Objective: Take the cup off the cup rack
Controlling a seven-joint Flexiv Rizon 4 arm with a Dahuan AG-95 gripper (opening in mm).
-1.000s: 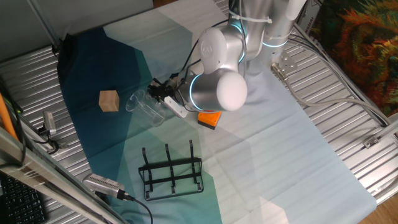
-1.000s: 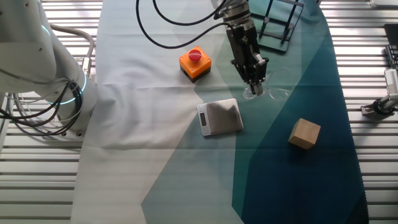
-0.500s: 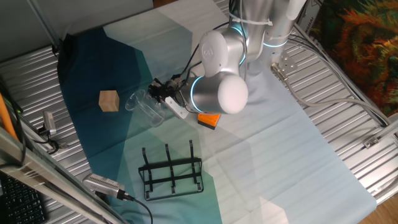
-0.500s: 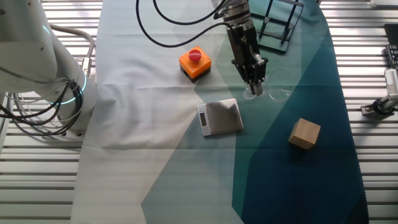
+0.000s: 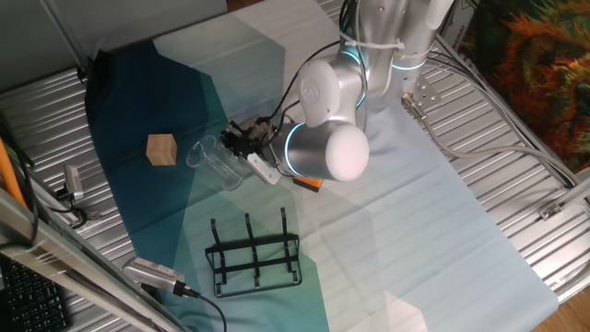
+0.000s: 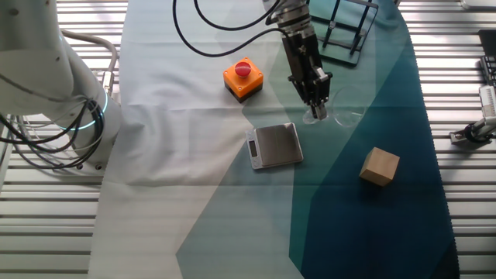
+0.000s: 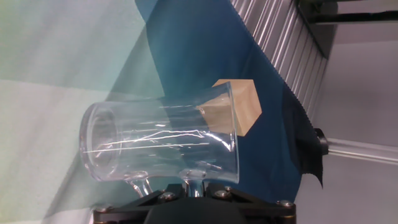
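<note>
The clear glass cup (image 7: pixel 161 140) fills the hand view, lying sideways with its mouth to the right. My gripper (image 7: pixel 189 185) is shut on a thin glass part at the cup's lower side. In one fixed view the cup (image 5: pixel 212 157) hangs from the gripper (image 5: pixel 236 139) low over the teal cloth, well apart from the black wire cup rack (image 5: pixel 254 252). In the other fixed view the gripper (image 6: pixel 316 102) points down with the faint cup (image 6: pixel 335 116) at its tip. The rack (image 6: pixel 343 23) stands at the top edge, with no cup on it.
A tan wooden cube (image 5: pixel 161 148) sits left of the cup, also seen in the other fixed view (image 6: pixel 380 166) and behind the cup in the hand view (image 7: pixel 244 106). An orange button box (image 6: pixel 242 79) and a flat grey metal plate (image 6: pixel 274 145) lie near the gripper. Ribbed metal table borders the cloth.
The arm's elbow has swung a little lower and now hides more of the orange button box. The gripper and the cup have hardly moved.
</note>
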